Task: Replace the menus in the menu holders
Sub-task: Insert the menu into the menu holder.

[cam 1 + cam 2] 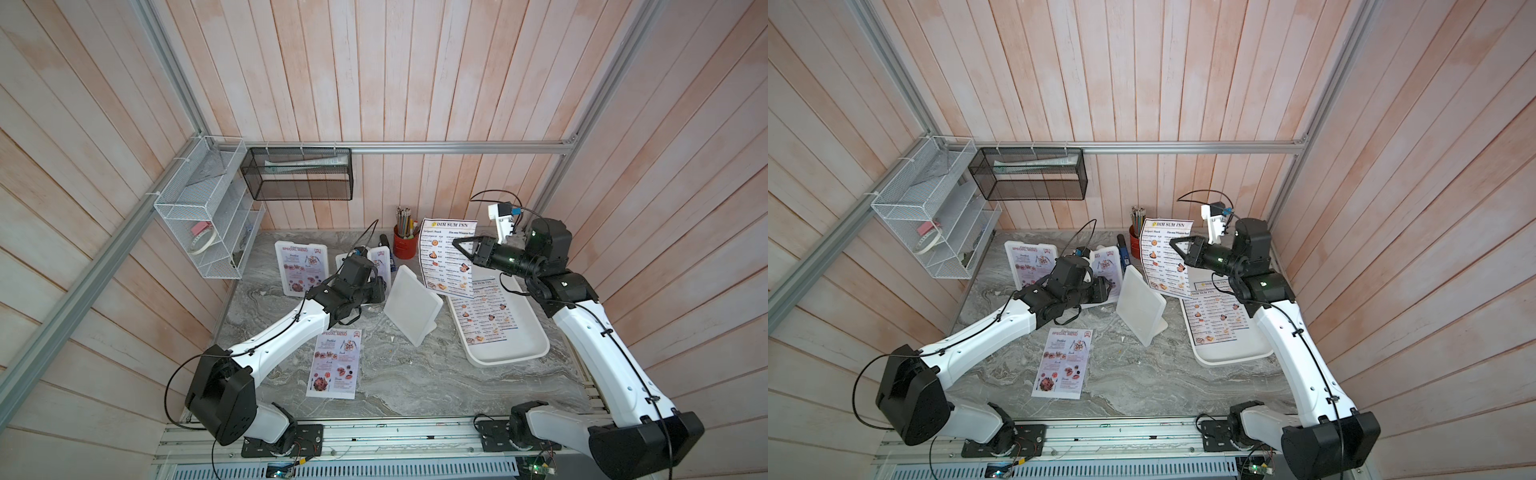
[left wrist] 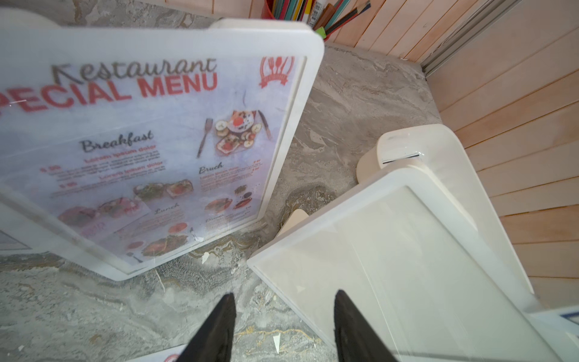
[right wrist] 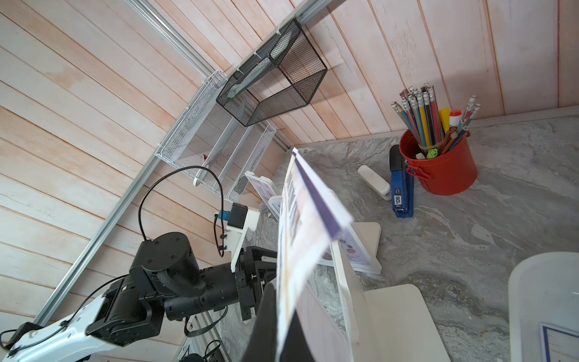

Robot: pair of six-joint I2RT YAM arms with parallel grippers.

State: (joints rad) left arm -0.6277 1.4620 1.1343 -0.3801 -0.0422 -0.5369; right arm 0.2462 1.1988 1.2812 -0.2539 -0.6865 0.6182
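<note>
Dim Sum Inn menu (image 1: 436,268) aloft and upright — near the empty white holder (image 1: 411,309)

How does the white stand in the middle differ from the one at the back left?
The back-left holder shows a Special Menu; the middle holder is empty. The back-left holder faces forward; the middle holder is turned at an angle. Both are white, rounded-cornered, standing.

The table (image 1: 415,386) looks like grey veined stone, smooth with a dull sheen. The wall (image 1: 415,62) is pale matt wood planks. The holder (image 2: 407,250) is smooth white plastic with a glossy clear front. The menu (image 1: 446,257) is thin printed paper. The tray (image 1: 536,336) is white plastic, the bucket (image 3: 445,169) glossy red metal, and the basket (image 1: 297,174) black metal mesh.
</note>
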